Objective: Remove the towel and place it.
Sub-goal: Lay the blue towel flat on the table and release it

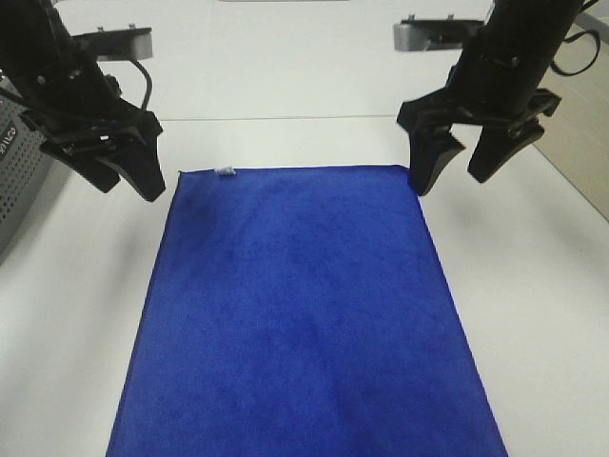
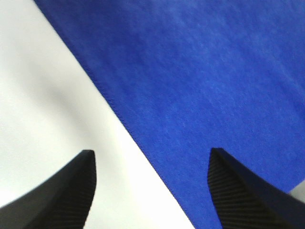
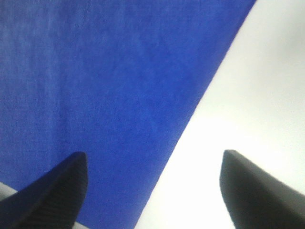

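- Standing at the far left edge is a grey perforated box (image 1: 19,186). Its dark strip carries pale letters, but the frame edge cuts them off and they cannot be read.
- Just right of the box, the left hand (image 1: 128,186) hangs over the white surface (image 1: 533,286) at the towel's far left corner. It is released, fingers spread with nothing between them.
- In the left wrist view this hand (image 2: 151,152) straddles the towel's hem, with one finger over bare surface and the other over blue cloth. Neither tip touches.
- The towel (image 1: 295,314) lies flat and spread out in the middle of the surface. It is royal blue and runs from the far edge between the two hands to the near edge of the view.
- A small white tag (image 1: 225,171) sits on the far hem, near the left corner; any print on it is too small to read.
- At the far right corner hangs the right hand (image 1: 452,183), also released and grasping nothing.
- In the right wrist view it (image 3: 153,153) likewise straddles the hem: one finger over the towel (image 3: 109,86), the other over bare surface.
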Robot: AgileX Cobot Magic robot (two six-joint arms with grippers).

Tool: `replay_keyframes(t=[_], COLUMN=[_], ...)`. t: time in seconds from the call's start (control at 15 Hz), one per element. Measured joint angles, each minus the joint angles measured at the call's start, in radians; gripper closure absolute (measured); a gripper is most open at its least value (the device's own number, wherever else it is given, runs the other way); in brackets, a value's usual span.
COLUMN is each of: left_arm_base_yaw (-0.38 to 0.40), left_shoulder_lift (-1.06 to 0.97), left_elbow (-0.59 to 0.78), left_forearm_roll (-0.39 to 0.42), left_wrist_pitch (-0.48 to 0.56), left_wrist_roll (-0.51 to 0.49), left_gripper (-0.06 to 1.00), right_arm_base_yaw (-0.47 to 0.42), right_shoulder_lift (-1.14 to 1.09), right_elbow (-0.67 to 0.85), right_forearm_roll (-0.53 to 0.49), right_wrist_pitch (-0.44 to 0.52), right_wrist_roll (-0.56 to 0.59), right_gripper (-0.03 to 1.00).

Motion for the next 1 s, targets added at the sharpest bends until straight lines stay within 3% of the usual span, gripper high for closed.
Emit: replay_keyframes(t=[0.13,0.27,0.33,0.4,0.6,1.0], left_arm_base_yaw=[0.066,0.106,0.106,0.131,0.133,0.133], left_shoulder_lift=[0.035,0.070,0.070,0.120,0.221,0.420], left_elbow=[-0.049,-0.074,-0.074,-0.099,-0.159,-0.366], left_forearm_roll=[-0.001,-0.010,-0.010,-0.022,-0.029,-0.063], left_wrist_pitch=[-0.031,-0.074,-0.074,-0.103,-0.140,-0.153], left_wrist_roll=[-0.006,-0.007,-0.007,-0.007,-0.007,-0.031], left_gripper=[0.31,0.31,0.31,0.31,0.31,0.31], right_arm_base_yaw=[-0.132,-0.177,-0.177,-0.179,-0.179,-0.179], right_shoulder_lift=[0.083,0.176,0.176,0.296,0.494,0.715], right_elbow=[-0.148,-0.289,-0.289,-0.450,-0.639,-0.772], right_forearm_roll=[0.102,0.148,0.148,0.144,0.141,0.165], right_wrist_pitch=[0.023,0.037,0.037,0.040,0.041,0.041], right_wrist_roll=[-0.041,-0.063,-0.063,-0.068,-0.072,-0.101], right_gripper=[0.21,0.21,0.21,0.21,0.21,0.21])
